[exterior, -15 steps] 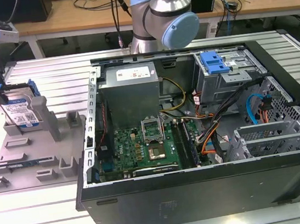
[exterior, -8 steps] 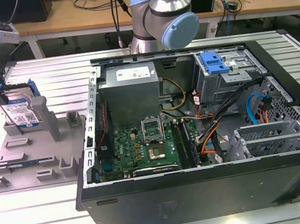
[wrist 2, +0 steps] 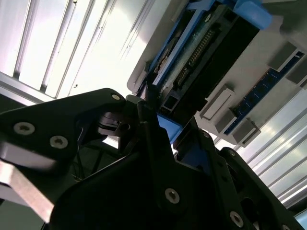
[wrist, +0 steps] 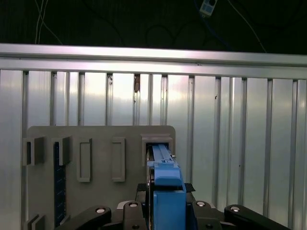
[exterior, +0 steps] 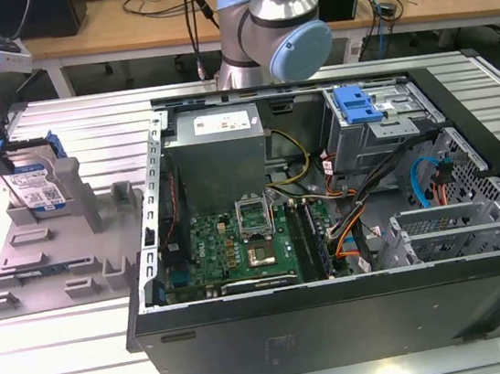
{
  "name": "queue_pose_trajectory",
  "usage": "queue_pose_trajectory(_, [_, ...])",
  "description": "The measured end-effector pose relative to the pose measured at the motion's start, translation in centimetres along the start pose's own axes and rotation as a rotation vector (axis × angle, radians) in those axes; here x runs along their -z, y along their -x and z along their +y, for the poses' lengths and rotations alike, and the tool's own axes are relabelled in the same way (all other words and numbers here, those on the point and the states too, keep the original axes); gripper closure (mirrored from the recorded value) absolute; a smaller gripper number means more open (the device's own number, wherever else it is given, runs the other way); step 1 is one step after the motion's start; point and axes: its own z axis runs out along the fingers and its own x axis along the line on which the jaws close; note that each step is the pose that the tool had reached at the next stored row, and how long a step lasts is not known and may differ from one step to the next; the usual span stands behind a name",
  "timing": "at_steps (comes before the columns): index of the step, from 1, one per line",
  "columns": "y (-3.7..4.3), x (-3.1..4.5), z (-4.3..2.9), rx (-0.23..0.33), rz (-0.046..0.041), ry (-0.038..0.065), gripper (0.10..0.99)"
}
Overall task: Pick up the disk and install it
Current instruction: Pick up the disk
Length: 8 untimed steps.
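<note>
**Disk on Its Stand, Robot's Pincer Over It**

The disk (exterior: 40, 189) stands on edge in a slot of the grey holder (exterior: 57, 258) at the exterior view's left, label facing out and blue frame showing along its sides. The upright pose leaves its top edge clear to be taken from above. In the first wrist view the disk (wrist: 165, 187) runs edge-on from the holder's slot (wrist: 157, 143) up toward the camera. In the second wrist view its connector end (wrist 2: 211, 48) shows beside the holder's grey blocks.

The pincer (exterior: 2, 157) is down over the disk's upper edge, its black body straddling the blue frame. It is pinching the disk. By the look of it, the disk has not left its slot.

The holder lies on the ribbed metal bench (exterior: 70, 358). To its right, close beside it, the open computer case (exterior: 342, 322) lies on its side, with a blue-fronted drive bay (exterior: 356, 104) at its far end.
</note>
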Motion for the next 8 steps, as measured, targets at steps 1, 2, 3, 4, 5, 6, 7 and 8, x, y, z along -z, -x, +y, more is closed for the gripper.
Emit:
queue_pose_trajectory(1, [0.0,-0.01,0.0,0.0,0.0,0.0,0.718])
queue_pose_trajectory(2, [0.0,-0.02,0.0,0.0,0.0,0.0,0.718])
queue_pose_trajectory(3, [0.0,-0.02,0.0,0.0,0.0,0.0,0.718])
queue_pose_trajectory(4, [0.0,-0.02,0.0,0.0,0.0,0.0,0.718])
queue_pose_trajectory(5, [0.0,-0.02,0.0,0.0,0.0,0.0,0.718])
queue_pose_trajectory(6, [0.0,-0.02,0.0,0.0,-0.0001,0.0,0.718])
queue_pose_trajectory(7, [0.0,0.0,0.0,0.0,-0.0001,0.0,0.718])
queue_pose_trajectory(8, [0.0,0.04,0.0,0.0,-0.0001,0.0,0.718])
